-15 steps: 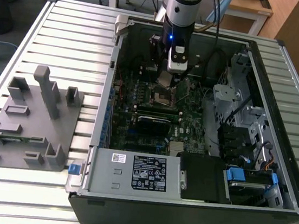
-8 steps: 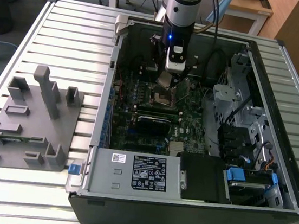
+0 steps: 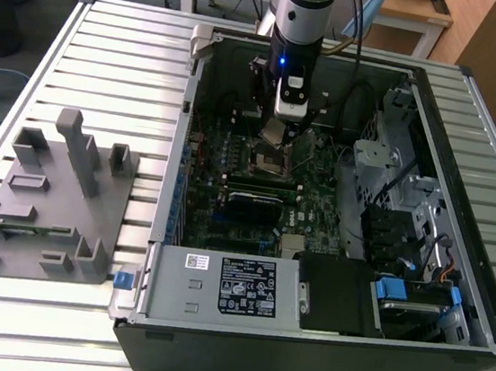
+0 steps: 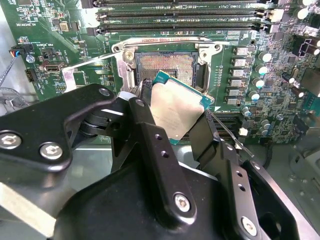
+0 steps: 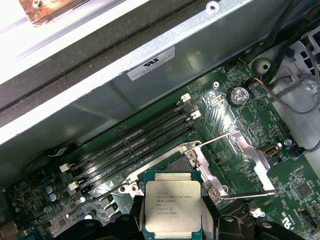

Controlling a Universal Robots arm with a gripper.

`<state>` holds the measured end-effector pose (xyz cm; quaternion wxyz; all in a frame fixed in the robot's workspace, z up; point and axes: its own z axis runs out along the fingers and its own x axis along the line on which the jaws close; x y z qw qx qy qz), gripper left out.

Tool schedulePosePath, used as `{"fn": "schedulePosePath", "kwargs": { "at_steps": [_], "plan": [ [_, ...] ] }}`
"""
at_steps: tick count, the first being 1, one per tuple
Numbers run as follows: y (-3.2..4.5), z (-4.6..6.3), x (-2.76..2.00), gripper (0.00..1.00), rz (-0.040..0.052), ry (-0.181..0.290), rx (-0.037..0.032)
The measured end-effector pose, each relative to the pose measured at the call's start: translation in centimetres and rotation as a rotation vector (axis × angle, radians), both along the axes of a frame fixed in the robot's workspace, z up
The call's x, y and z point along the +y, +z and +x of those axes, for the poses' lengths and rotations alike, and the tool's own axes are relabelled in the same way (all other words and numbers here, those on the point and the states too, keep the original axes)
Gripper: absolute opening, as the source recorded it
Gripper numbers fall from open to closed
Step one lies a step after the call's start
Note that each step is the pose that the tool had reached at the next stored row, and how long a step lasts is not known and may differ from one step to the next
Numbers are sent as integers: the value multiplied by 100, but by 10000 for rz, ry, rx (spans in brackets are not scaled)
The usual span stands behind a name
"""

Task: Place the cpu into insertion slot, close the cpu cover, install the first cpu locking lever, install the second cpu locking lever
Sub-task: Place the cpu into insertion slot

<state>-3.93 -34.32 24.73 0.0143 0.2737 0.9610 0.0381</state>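
My gripper (image 4: 172,114) is shut on the cpu (image 4: 176,111), a flat square chip with a silver top and green edge, its black fingers (image 4: 145,130) pressing on two opposite sides. The cpu hangs tilted just above the insertion slot (image 4: 167,66), whose dark pin field lies bare inside a silver rim. In the first wrist view the cpu (image 5: 173,204) covers part of the insertion slot (image 5: 167,162). The cpu cover (image 5: 245,155) stands swung open beside the slot. In the exterior view the gripper (image 3: 277,133) hovers over the insertion slot (image 3: 272,161) on the green motherboard.
Long black memory slots (image 4: 180,22) run along one side of the socket. A thin lever wire (image 4: 227,135) lies loose on the other side. A white-labelled power supply box (image 3: 235,288) sits at the case front, drive cages (image 3: 392,194) at the exterior view's right, a grey fixture tray (image 3: 52,198) at its left.
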Motion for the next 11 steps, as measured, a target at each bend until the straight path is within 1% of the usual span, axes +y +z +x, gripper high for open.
{"fn": "schedulePosePath", "kwargs": {
  "at_steps": [3, 5, 7, 11],
  "plan": [
    [-1, 0, 0, 54, -1, -28, 1],
    [-3, 0, 0, 54, 0, -131, 0],
    [-6, 0, 0, 54, 0, -313, 0],
    [-11, 0, 0, 54, 0, -822, 0]
  ]
}}
